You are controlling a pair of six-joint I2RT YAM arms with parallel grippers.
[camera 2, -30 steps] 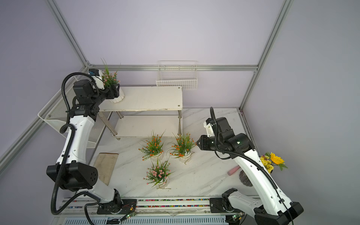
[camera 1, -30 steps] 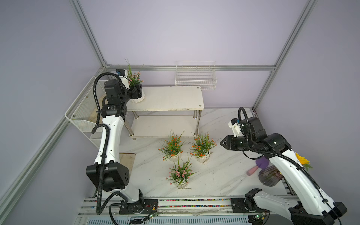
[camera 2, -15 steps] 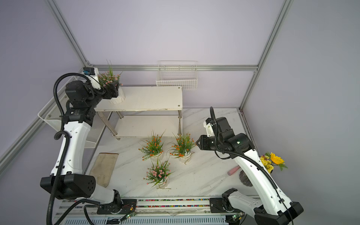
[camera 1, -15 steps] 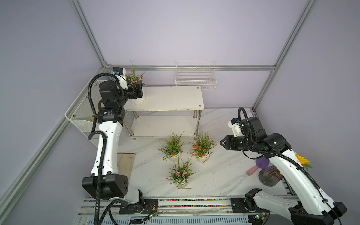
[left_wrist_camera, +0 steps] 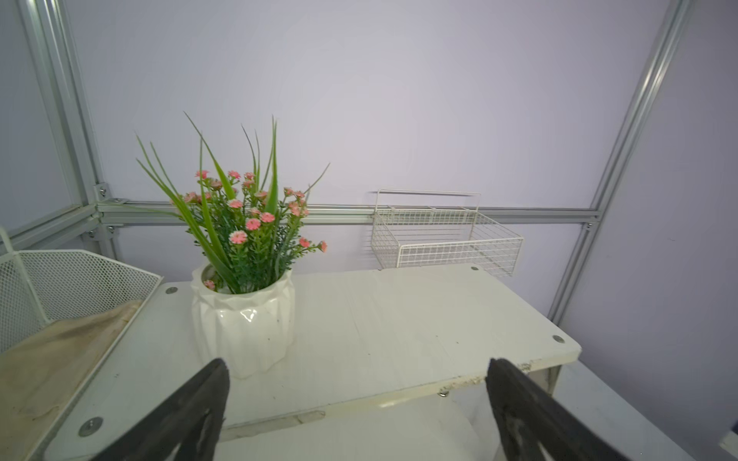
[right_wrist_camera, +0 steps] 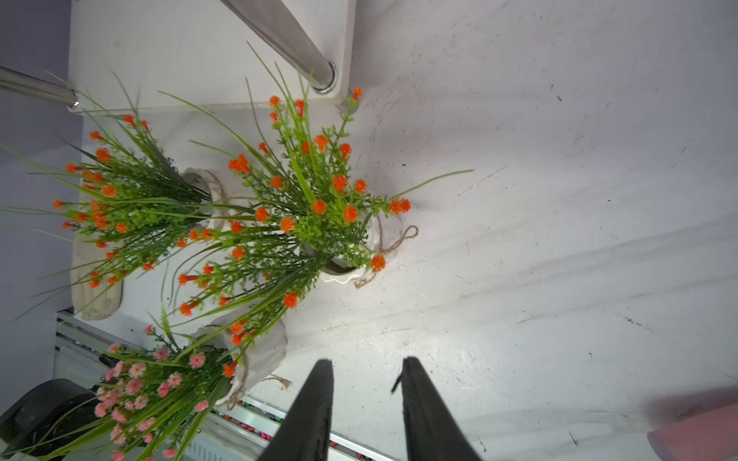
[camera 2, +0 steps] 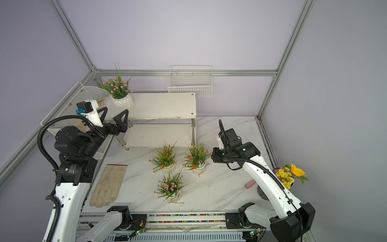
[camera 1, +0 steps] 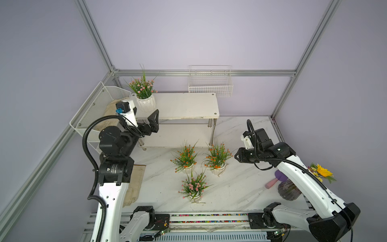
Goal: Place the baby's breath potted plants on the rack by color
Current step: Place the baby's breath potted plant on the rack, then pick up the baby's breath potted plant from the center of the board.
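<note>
The left gripper (left_wrist_camera: 356,363) stood spread wide and empty, just in front of the rack (camera 1: 188,105) and clear of the pink plant (left_wrist_camera: 243,319), which sat upright at the left end of the top tier; the right gripper (right_wrist_camera: 368,361) hung over the table (camera 1: 240,188) with its jaws narrowly parted, holding nothing, near the nearer orange plant (camera 1: 217,157); beside that stood the farther orange plant (camera 1: 185,157), and in front of both the second pink plant (camera 1: 193,186). One placement of four looked done; the next move seemed to call for reaching down to the second pink plant, gripping its pot below the foliage, and carrying it upright to the top tier; the orange pair would suit the lower tier (camera 1: 178,134). No brand could be read; the small print on the left arm's joint (camera 1: 114,167) was too fine to make out.
</note>
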